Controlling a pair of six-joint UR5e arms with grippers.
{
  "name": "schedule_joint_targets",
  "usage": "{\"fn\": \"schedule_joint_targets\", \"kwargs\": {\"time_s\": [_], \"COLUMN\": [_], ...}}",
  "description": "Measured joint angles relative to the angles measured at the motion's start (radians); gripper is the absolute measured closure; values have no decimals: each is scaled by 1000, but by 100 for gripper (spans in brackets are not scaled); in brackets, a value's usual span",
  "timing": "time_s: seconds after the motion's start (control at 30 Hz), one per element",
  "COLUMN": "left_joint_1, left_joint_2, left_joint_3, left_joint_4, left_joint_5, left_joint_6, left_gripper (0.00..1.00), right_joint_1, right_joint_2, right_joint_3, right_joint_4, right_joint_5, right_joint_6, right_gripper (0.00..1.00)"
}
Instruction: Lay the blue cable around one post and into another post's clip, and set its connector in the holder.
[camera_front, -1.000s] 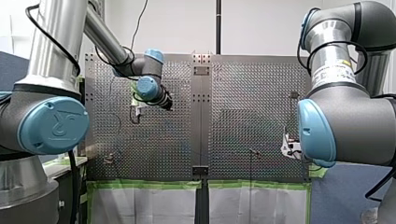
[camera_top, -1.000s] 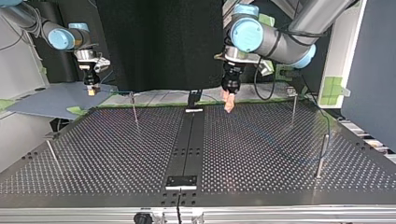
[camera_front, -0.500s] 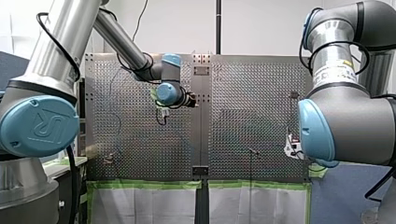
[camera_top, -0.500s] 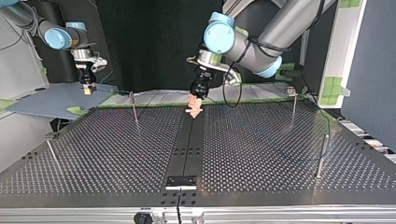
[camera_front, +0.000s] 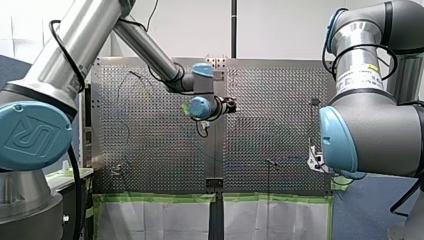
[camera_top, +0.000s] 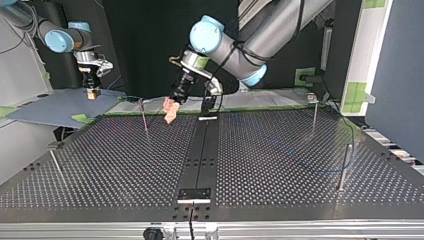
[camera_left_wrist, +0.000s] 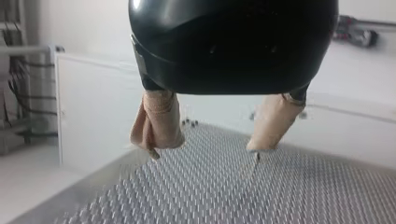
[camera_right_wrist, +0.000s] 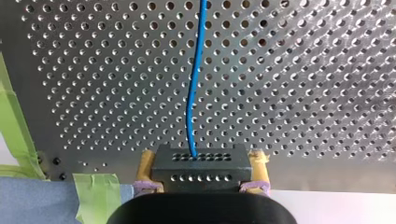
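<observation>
Takes up the lower half of the top view as the perforated table (camera_top: 280, 165). Reaches in from the upper right and past the middle as my left arm (camera_top: 240, 45). Hangs the left gripper (camera_top: 170, 111) above the table's far edge, just right of a thin post (camera_top: 144, 117), with beige pads spread wide and nothing between them. At upper left, clamps the right gripper (camera_top: 92, 94) on the black connector (camera_right_wrist: 201, 167), yellow pads on either side. Trails the blue cable (camera_right_wrist: 194, 93) ahead from the connector, across the holes
</observation>
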Motion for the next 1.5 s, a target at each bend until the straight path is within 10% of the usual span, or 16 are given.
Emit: {"fn": "schedule_joint_targets", "kwargs": {"time_s": [0.4,1.1,1.5], "left_joint_1": [-109,-286,-269], "left_joint_2": [-109,-287,-388], "left_joint_3": [109,174,240], "left_joint_4": [98,-59,-102], "left_joint_5": [-6,-126,-157], "left_joint_6": [-21,7,-13], "left_gripper": [0,0,0], "right_joint_1": [-3,2,7], "right_joint_2": [-1,-1,-1], "right_joint_3": [0,1,6], "right_joint_4": [22,35,46], "right_joint_5": [4,5,5], "right_joint_6": [-29,-52,-75], "right_gripper": [100,100,100]}}
